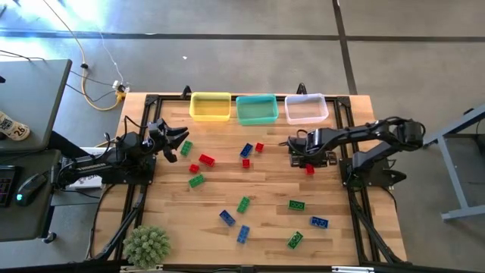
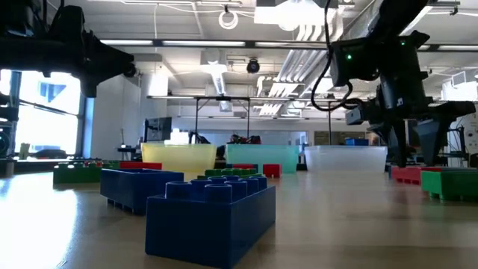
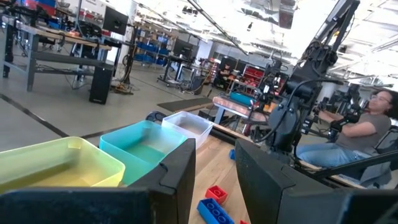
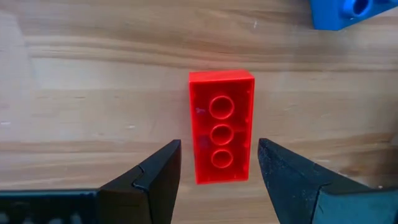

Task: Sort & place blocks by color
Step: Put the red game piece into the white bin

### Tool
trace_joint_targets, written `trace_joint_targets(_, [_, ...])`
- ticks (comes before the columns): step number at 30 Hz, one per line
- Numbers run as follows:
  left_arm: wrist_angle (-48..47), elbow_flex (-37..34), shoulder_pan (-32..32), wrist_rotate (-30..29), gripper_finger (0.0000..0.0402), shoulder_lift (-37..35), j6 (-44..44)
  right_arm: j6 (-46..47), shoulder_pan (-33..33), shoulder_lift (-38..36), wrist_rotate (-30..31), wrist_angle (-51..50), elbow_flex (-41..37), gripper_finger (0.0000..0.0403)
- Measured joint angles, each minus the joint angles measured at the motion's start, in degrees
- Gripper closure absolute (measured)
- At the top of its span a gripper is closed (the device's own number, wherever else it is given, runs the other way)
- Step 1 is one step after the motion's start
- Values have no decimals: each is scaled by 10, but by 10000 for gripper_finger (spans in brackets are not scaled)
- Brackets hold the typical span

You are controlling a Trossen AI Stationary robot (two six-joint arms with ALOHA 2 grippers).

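Small red, green and blue studded bricks lie scattered on the wooden table [image 1: 265,189]. My right gripper [image 4: 219,149] points down, open, over a red brick [image 4: 221,124] that lies flat with its hollow underside up. Its fingertips stand on either side of the brick's near end, with a gap on each side. The high view shows this red brick [image 1: 309,169] just nearer than my right gripper [image 1: 303,157], in front of the clear bin. My left gripper [image 1: 176,140] hovers open over the table's left part, beside a green brick [image 1: 186,149]. Red and blue bricks on the table show between its fingers in the left wrist view [image 3: 214,168].
A yellow bin [image 1: 210,107], a teal bin [image 1: 256,109] and a clear bin [image 1: 306,108] stand in a row at the far edge. A blue brick [image 4: 351,12] lies close to the red one. A spiky green plant [image 1: 145,244] sits at the near-left corner. A person [image 3: 364,127] sits beyond the table.
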Motion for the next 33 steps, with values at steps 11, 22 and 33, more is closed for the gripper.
trace_joint_targets(11, [0,0,0,-12,298,0,0,-22,0,51,0,21,0,220])
trace_joint_targets(22, [-18,0,0,-11,298,0,-60,-102,-2,59,-2,39,10,290])
trace_joint_targets(33, [-19,40,0,-13,298,9,-56,-281,-50,60,58,40,121,290])
